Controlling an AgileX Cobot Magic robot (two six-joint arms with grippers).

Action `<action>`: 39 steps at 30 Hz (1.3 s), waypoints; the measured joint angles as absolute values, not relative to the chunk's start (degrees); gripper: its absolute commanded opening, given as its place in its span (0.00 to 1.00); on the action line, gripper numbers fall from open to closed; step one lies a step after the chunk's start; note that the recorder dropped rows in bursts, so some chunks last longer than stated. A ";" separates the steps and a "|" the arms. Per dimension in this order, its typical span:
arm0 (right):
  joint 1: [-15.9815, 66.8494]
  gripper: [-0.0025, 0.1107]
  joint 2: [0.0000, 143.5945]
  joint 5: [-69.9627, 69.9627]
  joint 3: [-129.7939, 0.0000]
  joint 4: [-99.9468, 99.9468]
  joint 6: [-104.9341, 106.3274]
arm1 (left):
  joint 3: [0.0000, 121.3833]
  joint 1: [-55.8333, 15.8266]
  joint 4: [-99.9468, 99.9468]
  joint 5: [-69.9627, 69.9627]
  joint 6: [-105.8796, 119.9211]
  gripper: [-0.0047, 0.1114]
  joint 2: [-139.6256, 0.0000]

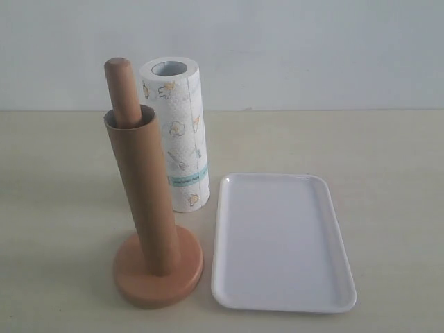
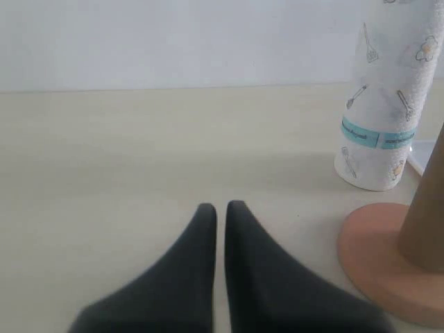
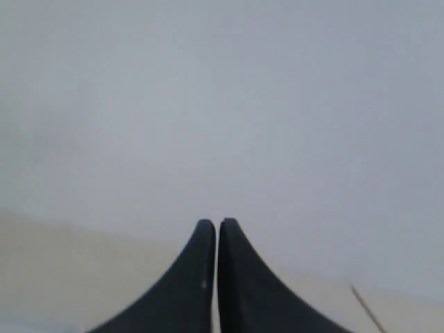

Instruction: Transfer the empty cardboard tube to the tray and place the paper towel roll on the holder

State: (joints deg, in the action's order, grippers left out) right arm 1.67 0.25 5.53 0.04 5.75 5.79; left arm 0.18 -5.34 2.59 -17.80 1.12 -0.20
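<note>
Nearest to us on the table [image 1: 62, 208] sit the holder [image 1: 158, 277] and the tray [image 1: 281, 239], side by side. The holder's round base is on the left and the tray just beside it on the right; we cannot tell whether the two touch. The empty cardboard tube [image 1: 142, 187] is sleeved over the holder's post with its lower end down on the base. It leans a little, and the rounded top of the post pokes out of the tube's open upper end. Behind the holder stands the paper towel roll [image 1: 182, 139], upright on the table, teal band low, close to the tray's far left corner.

Neither arm shows in the exterior view. From the left wrist we see the left fingers [image 2: 212, 211] drawn together with only a thin slit between them, holding nothing, well above bare table, with the holder's base, the tube and the roll off to one side. The right fingers [image 3: 208, 230] are pressed tip to tip, also holding nothing, and face a pale wall above a strip of table.
</note>
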 measured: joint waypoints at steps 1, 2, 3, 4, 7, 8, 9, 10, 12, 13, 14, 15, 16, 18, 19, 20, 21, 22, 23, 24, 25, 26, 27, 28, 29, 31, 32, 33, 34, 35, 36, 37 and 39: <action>1.67 0.03 0.25 12.78 0.04 5.75 2.78 | 0.18 -5.34 2.59 -17.80 1.12 0.08 -0.20; 1.67 0.03 0.25 18.24 -0.09 5.75 1.33 | 0.18 -5.34 2.59 -17.80 1.12 0.08 -0.20; 1.67 0.03 0.25 19.55 -0.86 6.06 0.00 | 0.18 -5.34 2.59 -17.80 1.12 0.08 -0.20; 1.67 0.03 0.36 18.41 -3.81 7.34 -2.30 | 0.18 -5.34 2.59 -17.80 1.12 0.08 -0.20; 1.67 0.03 4.98 12.64 -11.83 12.38 -7.27 | 0.18 -5.34 2.59 -17.80 1.12 0.08 -0.20; 1.67 0.03 6.96 10.97 -14.03 13.69 -8.66 | 0.18 -5.34 2.59 -17.80 1.12 0.08 -0.20; 1.67 0.03 9.63 9.08 -16.66 14.81 -10.41 | 0.18 -5.34 2.59 -17.80 1.12 0.08 -0.20; 1.67 0.03 12.55 7.42 -19.07 15.60 -11.85 | 0.18 -5.34 2.59 -17.80 1.12 0.08 -0.20; 2.03 0.03 21.28 4.48 -24.33 16.36 -13.86 | 0.18 -5.34 2.59 -17.80 1.12 0.08 -0.20; 2.84 0.03 24.44 3.91 -25.17 16.50 -14.15 | 0.18 -5.34 2.59 -17.80 1.12 0.08 -0.20; 4.10 0.03 27.51 3.44 -25.75 16.50 -14.27 | 0.18 -5.34 2.59 -17.80 1.12 0.08 -0.20; 5.86 0.03 30.46 2.89 -26.20 16.50 -14.40 | 0.18 -5.34 2.59 -17.80 1.12 0.08 -0.20; 8.12 0.03 33.28 2.52 -26.21 16.50 -14.40 | 0.18 -5.34 2.59 -17.80 1.12 0.08 -0.20; 16.14 0.03 40.18 1.59 -26.29 16.60 -13.15 | 0.18 -5.34 2.59 -17.80 1.12 0.08 -0.20; 19.91 0.03 42.72 1.59 -26.29 16.60 -11.71 | 0.18 -5.34 2.59 -17.80 1.12 0.08 -0.20; 23.89 0.03 45.21 1.59 -26.29 16.60 -10.04 | 0.18 -5.34 2.59 -17.80 1.12 0.08 -0.20; 27.95 0.03 47.59 1.46 -26.29 16.60 -8.56 | 0.18 -5.34 2.59 -17.80 1.12 0.08 -0.20; 31.93 0.03 49.86 1.37 -26.29 16.71 -6.87 | 0.18 -5.34 2.59 -17.80 1.12 0.08 -0.20; 35.72 0.03 51.98 1.37 -26.29 16.71 -5.70 | 0.18 -5.34 2.59 -17.80 1.12 0.08 -0.20; 38.55 0.03 53.54 1.60 -26.29 16.71 -4.93 | 0.18 -5.34 2.59 -17.80 1.12 0.08 -0.20; 41.83 0.03 55.30 1.88 -26.29 16.71 -4.57 | 0.18 -5.34 2.59 -17.80 1.12 0.08 -0.20; 44.80 0.03 56.84 2.34 -26.29 16.71 -4.09 | 0.18 -5.34 2.59 -17.80 1.12 0.08 -0.20; 46.89 0.03 57.86 3.15 -26.29 16.84 -4.05 | 0.18 -5.34 2.59 -17.80 1.12 0.08 -0.20; 49.18 0.03 58.96 4.43 -26.29 16.94 -3.80 | 0.18 -5.34 2.59 -17.80 1.12 0.08 -0.20; 51.06 0.03 59.83 6.09 -26.29 16.94 -3.64 | 0.18 -5.34 2.59 -17.80 1.12 0.08 -0.20; 53.82 0.03 60.84 9.50 -26.29 16.94 -3.64 | 0.18 -5.34 2.59 -17.80 1.12 0.08 -0.20; 54.73 0.03 61.13 11.32 -26.29 16.94 -3.64 | 0.18 -5.34 2.59 -17.80 1.12 0.08 -0.20; 55.50 0.03 61.15 12.89 -26.29 16.94 -3.74 | 0.18 -5.34 2.59 -17.80 1.12 0.08 -0.20; 55.96 0.03 61.25 13.96 -26.29 16.94 -3.85 | 0.18 -5.34 2.59 -17.80 1.12 0.08 -0.20; 56.25 0.03 61.25 14.87 -26.29 17.07 -3.98 | 0.18 -5.34 2.59 -17.80 1.12 0.08 -0.20; 56.40 0.03 61.25 15.37 -26.29 17.07 -4.07 | 0.18 -5.34 2.59 -17.80 1.12 0.08 -0.20; 56.49 0.03 61.25 15.37 -26.29 17.07 -4.30 | 0.18 -5.34 2.59 -17.80 1.12 0.08 -0.20; 56.49 0.03 61.25 15.37 -26.29 17.07 -4.62 | 0.18 -5.34 2.59 -17.80 1.12 0.08 -0.20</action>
